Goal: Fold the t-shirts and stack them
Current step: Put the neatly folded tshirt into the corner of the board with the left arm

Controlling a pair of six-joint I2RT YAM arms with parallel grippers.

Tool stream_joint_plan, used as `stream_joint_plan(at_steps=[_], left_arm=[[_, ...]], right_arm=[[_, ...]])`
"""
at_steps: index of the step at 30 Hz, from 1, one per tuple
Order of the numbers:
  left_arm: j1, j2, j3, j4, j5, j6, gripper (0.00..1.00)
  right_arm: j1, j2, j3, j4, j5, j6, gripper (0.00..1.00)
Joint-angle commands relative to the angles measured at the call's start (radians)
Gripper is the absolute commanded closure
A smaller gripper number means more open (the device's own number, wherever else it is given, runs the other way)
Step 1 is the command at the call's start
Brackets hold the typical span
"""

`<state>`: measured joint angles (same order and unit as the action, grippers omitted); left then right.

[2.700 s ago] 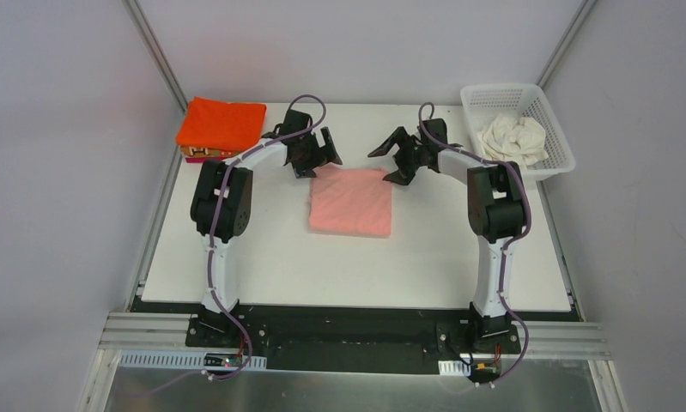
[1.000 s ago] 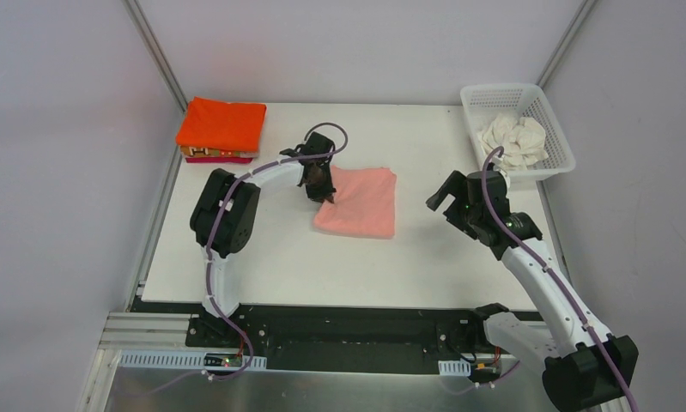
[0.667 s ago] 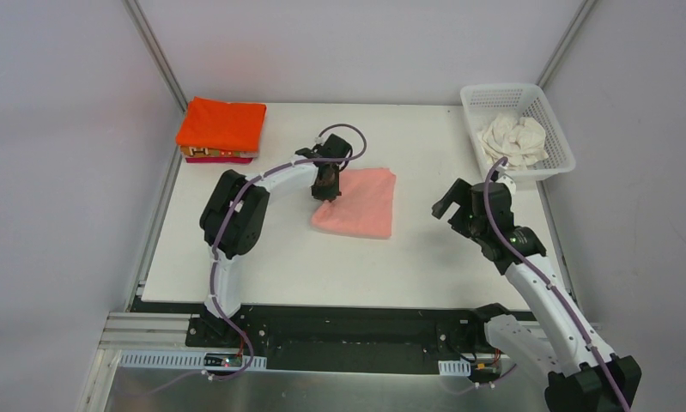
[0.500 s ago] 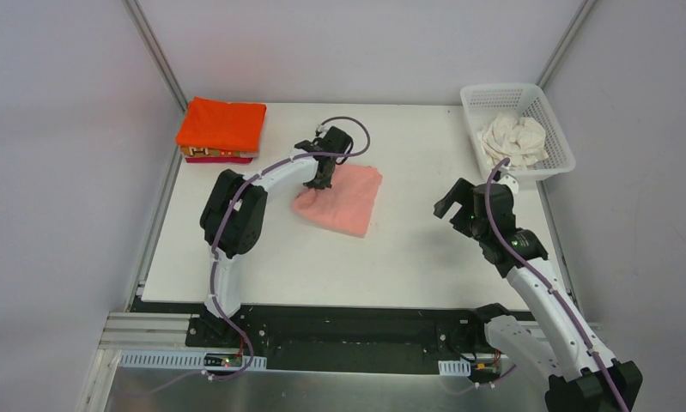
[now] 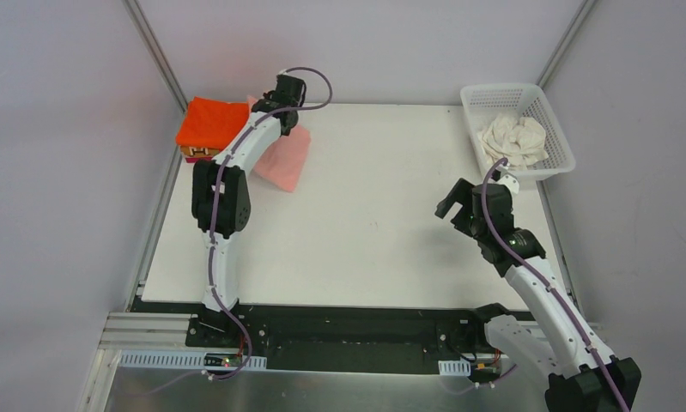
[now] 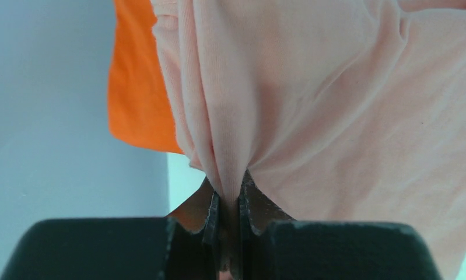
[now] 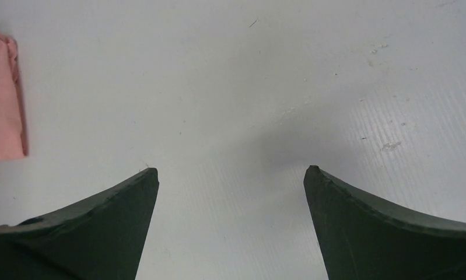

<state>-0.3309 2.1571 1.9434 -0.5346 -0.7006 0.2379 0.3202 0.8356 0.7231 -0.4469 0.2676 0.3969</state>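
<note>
My left gripper (image 5: 281, 110) is shut on a bunched edge of the salmon pink t-shirt (image 5: 285, 160). The shirt hangs from it, lifted and draped down to the table, right beside the folded orange t-shirt (image 5: 209, 123) at the back left. In the left wrist view the pink t-shirt (image 6: 312, 87) fills most of the frame, pinched between the jaws of the left gripper (image 6: 228, 188), with the orange t-shirt (image 6: 136, 87) behind it. A crumpled cream-white t-shirt (image 5: 512, 138) lies in the basket. My right gripper (image 5: 453, 202) (image 7: 230, 169) hovers open over bare table, holding nothing.
The white lattice basket (image 5: 494, 88) stands at the back right corner. The orange shirt tops a small stack against the left wall. The white table (image 5: 382, 215) stretches between the two arms. The pink shirt's edge (image 7: 3, 96) shows far left in the right wrist view.
My left gripper has carried the pink shirt from the table's middle up and to the back left, beside the orange stack. The right arm has hardly moved and stays open.
</note>
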Motion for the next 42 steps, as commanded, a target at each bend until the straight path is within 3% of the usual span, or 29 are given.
stream_joint_plan(at_steps=[1,10,22,42], left_arm=[[0.069,0.023,0.13,0.045,-0.049,0.169,1.0],[0.155,0.049,0.299,0.044,-0.017,0.162,1.0],[0.162,0.045,0.468,0.042,0.042,0.143,1.0],[0.161,-0.111,0.428,0.012,0.247,0.012,1.0]], right_arm=[[-0.003,0.014,0.002,0.039,0.033,-0.02,0.0],[-0.003,0.033,0.003,0.042,0.061,-0.021,0.0],[-0.002,0.031,-0.002,0.054,0.078,-0.023,0.0],[-0.002,0.036,-0.008,0.073,0.11,-0.023,0.0]])
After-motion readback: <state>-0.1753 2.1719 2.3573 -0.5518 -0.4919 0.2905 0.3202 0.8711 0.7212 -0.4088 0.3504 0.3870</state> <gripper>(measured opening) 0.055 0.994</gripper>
